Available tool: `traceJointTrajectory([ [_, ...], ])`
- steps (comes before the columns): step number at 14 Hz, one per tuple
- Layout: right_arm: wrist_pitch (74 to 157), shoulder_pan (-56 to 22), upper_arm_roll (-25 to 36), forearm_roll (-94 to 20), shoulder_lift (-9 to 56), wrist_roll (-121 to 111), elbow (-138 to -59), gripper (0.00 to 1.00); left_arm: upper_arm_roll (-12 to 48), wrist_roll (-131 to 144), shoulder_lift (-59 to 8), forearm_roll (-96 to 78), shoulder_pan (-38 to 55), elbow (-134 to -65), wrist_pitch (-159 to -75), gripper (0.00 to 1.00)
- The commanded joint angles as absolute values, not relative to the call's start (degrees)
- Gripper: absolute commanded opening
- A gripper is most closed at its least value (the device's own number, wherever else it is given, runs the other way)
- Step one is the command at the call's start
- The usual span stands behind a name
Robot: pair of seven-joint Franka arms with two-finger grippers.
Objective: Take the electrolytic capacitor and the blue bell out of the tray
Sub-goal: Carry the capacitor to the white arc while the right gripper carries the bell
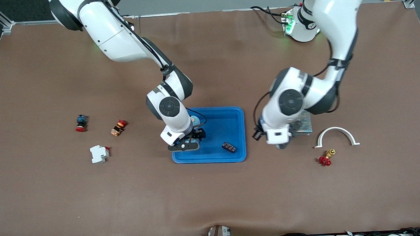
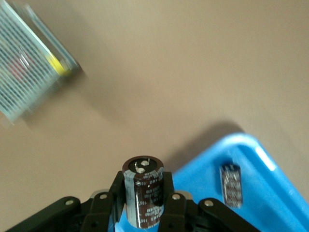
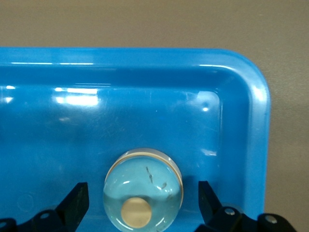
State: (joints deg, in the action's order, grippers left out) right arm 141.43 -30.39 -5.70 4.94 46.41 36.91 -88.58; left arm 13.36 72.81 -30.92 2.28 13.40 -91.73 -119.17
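Observation:
The capacitor (image 2: pixel 143 193), a dark brown cylinder with a grey stripe and two metal pins on its end, is held between the left gripper's (image 2: pixel 143 205) fingers, which are shut on it. That left gripper (image 1: pixel 281 145) hangs over the table just off the blue tray's (image 1: pixel 244 130) edge toward the left arm's end. The bell (image 3: pixel 143 191), a shiny dome with a tan button, sits in the tray. My right gripper (image 3: pixel 143 203) is open, one finger on each side of the bell and apart from it. In the front view the right gripper (image 1: pixel 183 146) is low over the tray, with the bell (image 1: pixel 196 121) partly hidden by the arm.
A small dark terminal block (image 1: pixel 229 147) lies in the tray. A metal mesh box (image 1: pixel 304 122), a white arch bracket (image 1: pixel 336 135) and a red-handled valve (image 1: pixel 326 158) lie toward the left arm's end. Two red push-buttons (image 1: pixel 81 123) (image 1: pixel 118 127) and a white breaker (image 1: pixel 99 153) lie toward the right arm's end.

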Motion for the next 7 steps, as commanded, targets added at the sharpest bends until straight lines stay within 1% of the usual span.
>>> traceJointTrajectory([
  [1, 141.8, -31.0, -5.3, 6.9, 47.5, 37.2, -87.1, 1.00, 14.1, 64.0, -27.4, 3.0, 7.5, -94.2, -116.3, 0.00],
  [3, 141.8, -31.0, -5.2, 6.9, 47.5, 37.2, -87.2, 1.00, 14.1, 57.3, -27.2, 3.0, 3.8, -94.2, -113.8, 0.00],
  [4, 141.8, -31.0, -5.2, 7.2, 47.5, 37.2, -87.2, 0.87, 14.0, 54.2, -27.2, 3.0, 1.8, -94.3, -113.2, 0.00],
  [6, 141.8, -31.0, -5.2, 7.5, 47.5, 37.3, -87.2, 0.65, 13.8, 46.7, -27.0, 3.1, -1.6, -95.4, -112.9, 0.00],
  [7, 141.8, -31.0, -5.3, 7.5, 47.5, 37.2, -87.2, 0.57, 13.7, 43.3, -27.0, 3.2, -3.5, -95.8, -112.9, 0.00],
])
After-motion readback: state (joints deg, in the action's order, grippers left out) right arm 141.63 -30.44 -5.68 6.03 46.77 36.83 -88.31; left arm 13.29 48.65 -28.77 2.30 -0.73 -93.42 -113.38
